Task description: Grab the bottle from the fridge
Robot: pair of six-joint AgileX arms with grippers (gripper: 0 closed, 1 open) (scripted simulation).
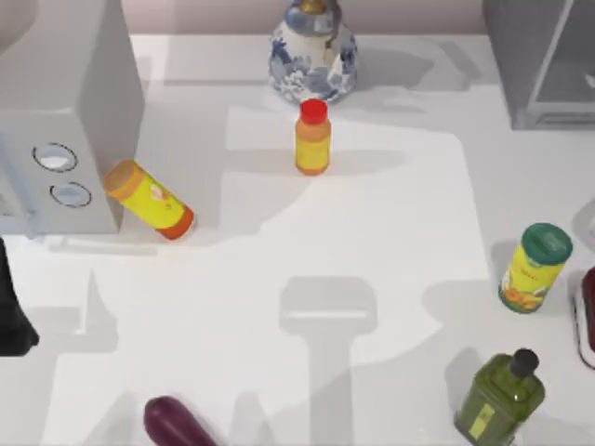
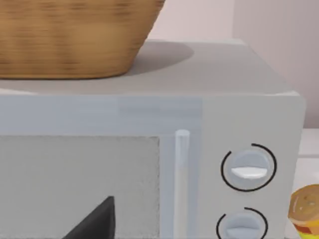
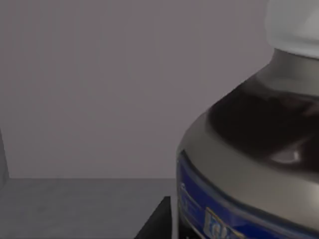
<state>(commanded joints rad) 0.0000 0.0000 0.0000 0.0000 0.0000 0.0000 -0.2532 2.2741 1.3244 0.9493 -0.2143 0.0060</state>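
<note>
the small bottle with the round white screw cap, dark shoulder and blue printed label (image 3: 249,164) stands inside the plain grey box-shaped fridge with its pale see-through panel (image 1: 544,65), at about one o'clock on the white desk (image 1: 372,242), and the right wrist view sits very close to it against the grey inner wall, so the reach into the cabinet looks made. whether the right jaws are apart or clamped on the bottle i cannot tell, so the grasp and the lift out seem left to do. the left arm (image 1: 11,307) rests at nine o'clock before the grey box with two round dials (image 2: 249,167), its jaws' state also hidden.
</note>
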